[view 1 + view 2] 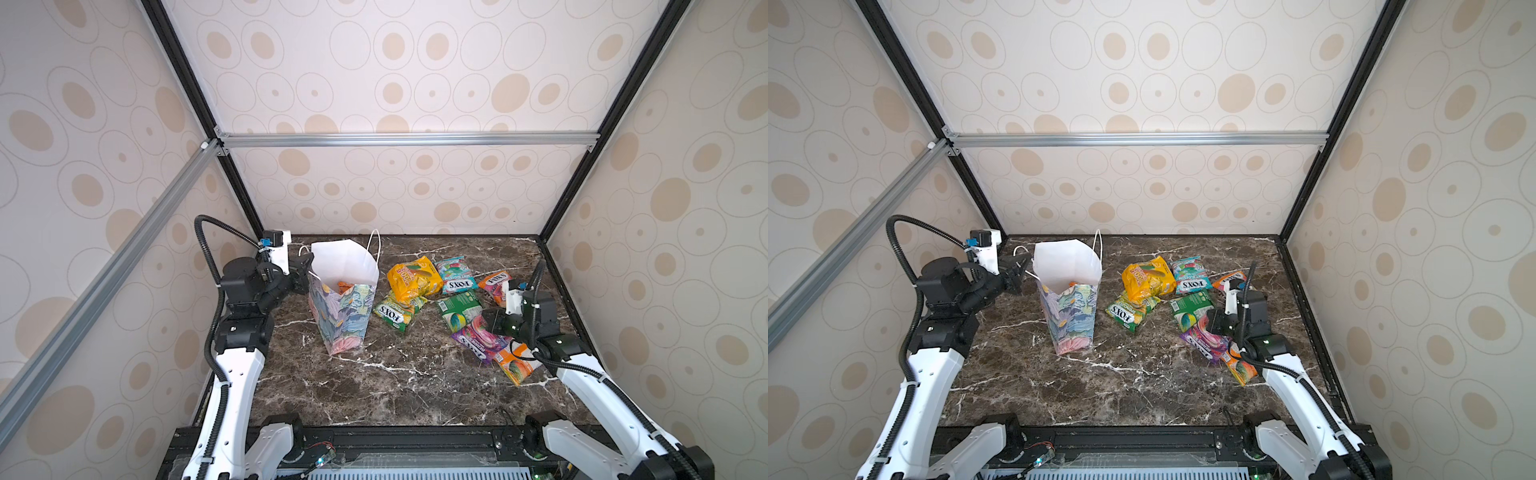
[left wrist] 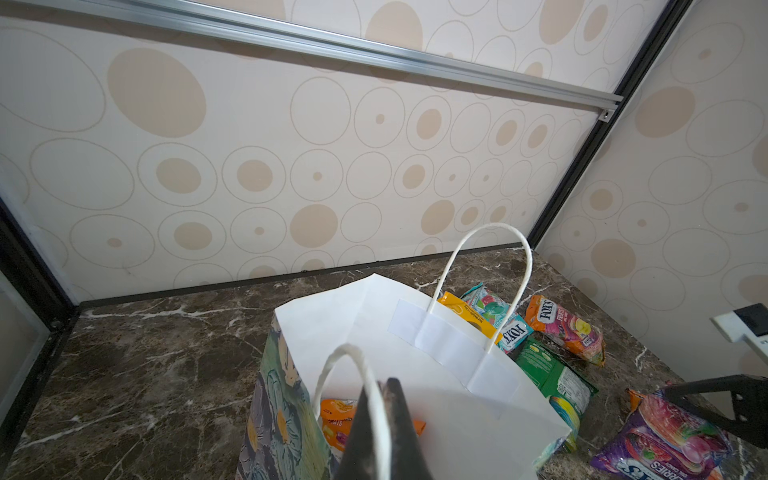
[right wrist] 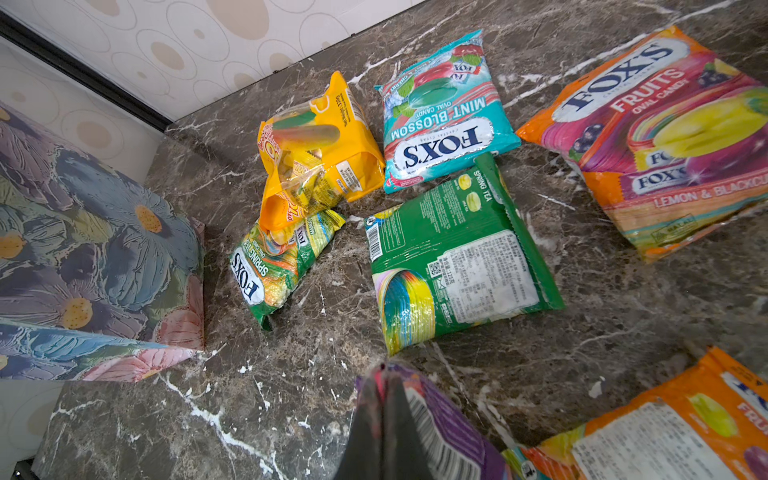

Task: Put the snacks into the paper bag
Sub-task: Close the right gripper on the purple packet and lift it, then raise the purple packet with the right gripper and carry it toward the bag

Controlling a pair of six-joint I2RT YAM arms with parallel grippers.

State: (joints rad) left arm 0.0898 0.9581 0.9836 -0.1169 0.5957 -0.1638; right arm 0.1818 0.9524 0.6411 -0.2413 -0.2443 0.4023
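My left gripper point(image 2: 380, 388) is pinched shut on the near cord handle point(image 2: 328, 370) of the paper bag point(image 2: 332, 316), whose mouth gapes just past my fingertips, with one orange packet point(image 2: 334, 419) inside. My right gripper point(image 3: 384, 374) is clamped on the purple packet point(image 3: 449, 432); the other snacks point(image 3: 457, 249) lie ahead of it. The pick looks made, so next I lift clear and carry it over the mouth. The bag's floor is mostly hidden, and the purple packet is cut off.

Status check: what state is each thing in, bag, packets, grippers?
paper bag, upright, open
left gripper, shut on bag handle
right gripper, shut on purple packet
bagged packet, orange, inside the bag
yellow packet, resting on Spring Tea packet
teal packet, flat, face up
green packet, flat, back up
Fruits packet, flat, face up
front orange packet, flat, back up
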